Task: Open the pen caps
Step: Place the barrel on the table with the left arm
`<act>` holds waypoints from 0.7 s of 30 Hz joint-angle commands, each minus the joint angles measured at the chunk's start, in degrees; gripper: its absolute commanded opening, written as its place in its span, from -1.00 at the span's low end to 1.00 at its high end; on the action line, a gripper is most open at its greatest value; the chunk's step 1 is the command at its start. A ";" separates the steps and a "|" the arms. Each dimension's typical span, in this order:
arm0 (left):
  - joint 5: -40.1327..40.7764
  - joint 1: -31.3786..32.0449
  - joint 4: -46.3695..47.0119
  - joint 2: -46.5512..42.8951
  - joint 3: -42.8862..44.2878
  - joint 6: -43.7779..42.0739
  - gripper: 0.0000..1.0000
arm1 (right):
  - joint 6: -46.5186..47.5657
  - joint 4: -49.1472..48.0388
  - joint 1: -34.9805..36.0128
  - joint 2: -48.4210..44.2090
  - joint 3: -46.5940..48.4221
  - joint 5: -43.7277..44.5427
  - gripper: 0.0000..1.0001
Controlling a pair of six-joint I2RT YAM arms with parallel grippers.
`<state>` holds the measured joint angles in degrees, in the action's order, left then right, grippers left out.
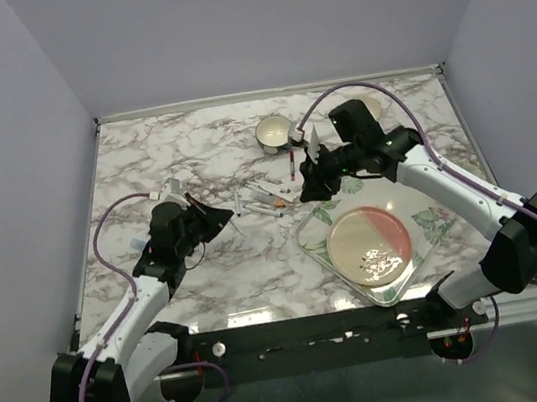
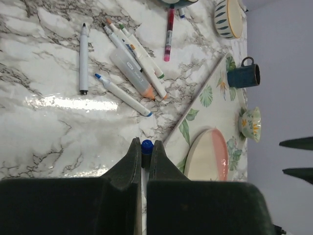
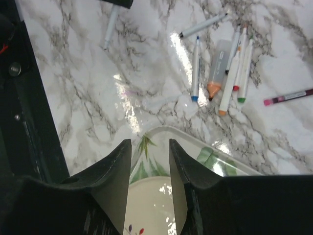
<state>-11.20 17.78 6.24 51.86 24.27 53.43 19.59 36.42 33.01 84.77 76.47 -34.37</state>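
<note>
My left gripper (image 2: 146,147) is clenched on a pen (image 3: 111,29), and its blue cap (image 2: 147,145) pokes out just past my fingertips at 12 o'clock. My right gripper (image 3: 149,144) hangs released with nothing between its fingers, over the rim of the tray (image 3: 210,159). The loose pens (image 2: 129,63) lie on the marble table (image 2: 49,127), at 12 o'clock beyond my left fingers and about 1 o'clock beyond my right, well apart from both.

A leaf-printed tray (image 3: 200,155) lies just under the right claw (image 3: 149,143) on the marble table (image 3: 93,73). Its pink plate (image 1: 369,244) sits nearer than the claw, a cream bowl (image 1: 273,134) beyond.
</note>
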 commanded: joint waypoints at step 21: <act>10.76 8.58 16.08 35.06 5.87 24.35 -0.65 | -0.52 -3.38 -11.30 -6.46 -6.42 -17.48 -0.12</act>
<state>-5.30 25.39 22.20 85.52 28.91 75.40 19.53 33.98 22.72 79.59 70.85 -48.73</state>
